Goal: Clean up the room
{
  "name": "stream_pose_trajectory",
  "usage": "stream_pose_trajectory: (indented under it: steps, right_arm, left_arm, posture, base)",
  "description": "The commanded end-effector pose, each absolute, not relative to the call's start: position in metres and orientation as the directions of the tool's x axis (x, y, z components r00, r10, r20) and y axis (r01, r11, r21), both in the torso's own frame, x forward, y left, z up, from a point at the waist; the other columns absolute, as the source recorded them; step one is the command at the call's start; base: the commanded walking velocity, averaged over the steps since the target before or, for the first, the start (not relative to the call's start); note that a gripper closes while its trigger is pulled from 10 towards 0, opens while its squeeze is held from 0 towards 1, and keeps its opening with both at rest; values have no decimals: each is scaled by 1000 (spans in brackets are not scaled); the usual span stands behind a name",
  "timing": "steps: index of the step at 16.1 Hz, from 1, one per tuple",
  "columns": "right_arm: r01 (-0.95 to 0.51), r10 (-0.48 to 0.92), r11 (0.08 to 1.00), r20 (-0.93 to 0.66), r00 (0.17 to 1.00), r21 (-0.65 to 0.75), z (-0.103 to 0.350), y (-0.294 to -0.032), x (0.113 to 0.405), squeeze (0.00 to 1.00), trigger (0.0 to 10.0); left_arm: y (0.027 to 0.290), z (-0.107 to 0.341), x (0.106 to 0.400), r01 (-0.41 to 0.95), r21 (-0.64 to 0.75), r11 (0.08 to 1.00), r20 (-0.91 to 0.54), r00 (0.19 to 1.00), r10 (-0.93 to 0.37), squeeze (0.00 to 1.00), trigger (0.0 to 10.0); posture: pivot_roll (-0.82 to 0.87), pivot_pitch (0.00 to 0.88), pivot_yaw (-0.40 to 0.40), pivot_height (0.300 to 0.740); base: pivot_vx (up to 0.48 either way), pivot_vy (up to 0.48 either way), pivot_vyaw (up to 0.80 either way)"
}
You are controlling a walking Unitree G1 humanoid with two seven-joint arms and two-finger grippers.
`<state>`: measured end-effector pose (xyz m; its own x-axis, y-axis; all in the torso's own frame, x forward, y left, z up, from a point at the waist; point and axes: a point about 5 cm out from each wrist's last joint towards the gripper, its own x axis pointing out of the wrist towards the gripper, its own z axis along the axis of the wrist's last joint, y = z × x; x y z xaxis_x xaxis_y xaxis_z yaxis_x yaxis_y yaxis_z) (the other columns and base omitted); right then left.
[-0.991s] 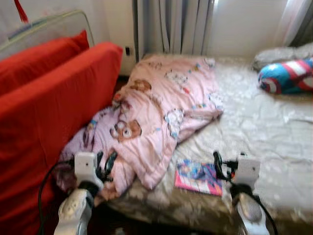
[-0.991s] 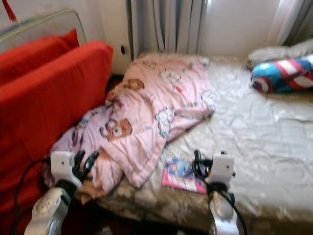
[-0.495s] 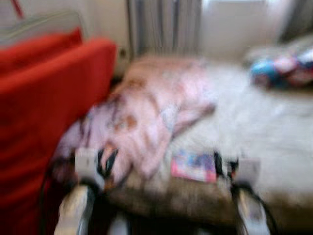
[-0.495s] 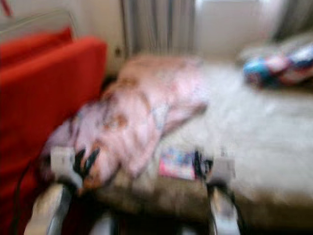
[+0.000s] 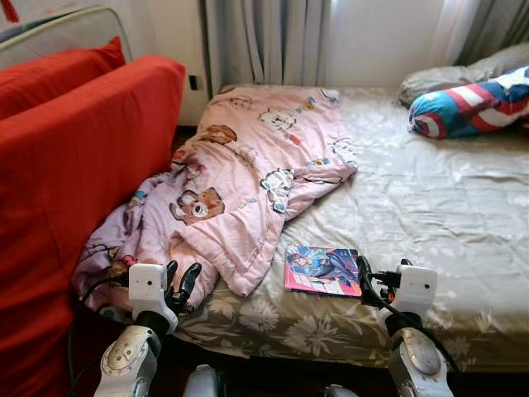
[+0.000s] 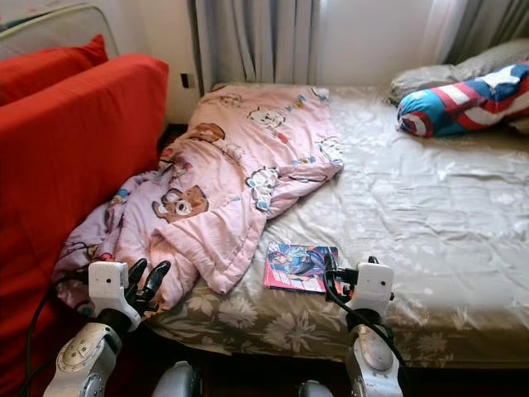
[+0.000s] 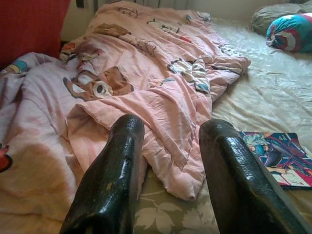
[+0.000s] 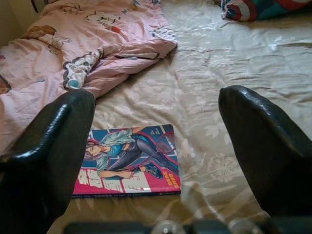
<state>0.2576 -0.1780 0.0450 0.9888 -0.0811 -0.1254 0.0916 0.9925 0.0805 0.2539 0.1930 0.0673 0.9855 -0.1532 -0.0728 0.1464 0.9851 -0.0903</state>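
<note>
— Two grippers low at the near edge of the bed (image 5: 463, 248). State of each?

— Left gripper (image 5: 180, 283): fingers spread, nothing between them, poised over the hanging edge of the pink quilt (image 5: 248, 190). Right gripper (image 5: 364, 279): fingers set wide apart in the right wrist view, holding nothing, just off the bed's front edge.

— Where does the magazine (image 5: 323, 270) lie relative to the right gripper?

— Flat on the floral sheet, just ahead of the fingers and a little toward the robot's left. In the right wrist view it sits between the two fingertips (image 8: 53, 141), nearer the one on the quilt side. No contact.

— And to the left gripper?

— Well off to its right, past the quilt's lowest corner. That corner ends just beside the magazine's left edge; whether they touch, cannot tell.

— Orientation?

— Cover up, drawn figure showing. Long axis runs across the bed, roughly parallel to the front edge, slightly skewed.

— Farther out?

— Quilt crumpled along the bed's left side, cartoon bears printed on it, its far end reaching the curtain (image 5: 264, 41). Red sofa (image 5: 74, 165) stands against the bed on the left. At the far right, a blue, red and white striped cushion (image 5: 471, 106) rests beside a grey pillow (image 5: 438, 78).
</note>
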Motion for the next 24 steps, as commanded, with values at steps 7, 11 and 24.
stream_pose_trajectory:
  steps: [7,11,24]
  right_arm:
    - [42,-27,992,-131,991,115,44,-172,257,0,10000]
    - [52,-34,989,-128,991,138,45,-173,257,0,10000]
    - [115,-94,980,-130,987,165,45,-181,262,0,10000]
  left_arm:
    - [188,71,259,155,-101,983,-61,985,-162,0,10000]
    - [187,71,259,160,-104,982,-61,984,-167,0,10000]
    - [186,72,259,165,-93,982,-55,984,-170,0,10000]
  posture:
    - [-73,25,-7,651]
    - [-73,28,-7,651]
    - [-70,40,-4,651]
  base:
    - [212,0,77]
    - [250,0,127]
    - [96,0,0]
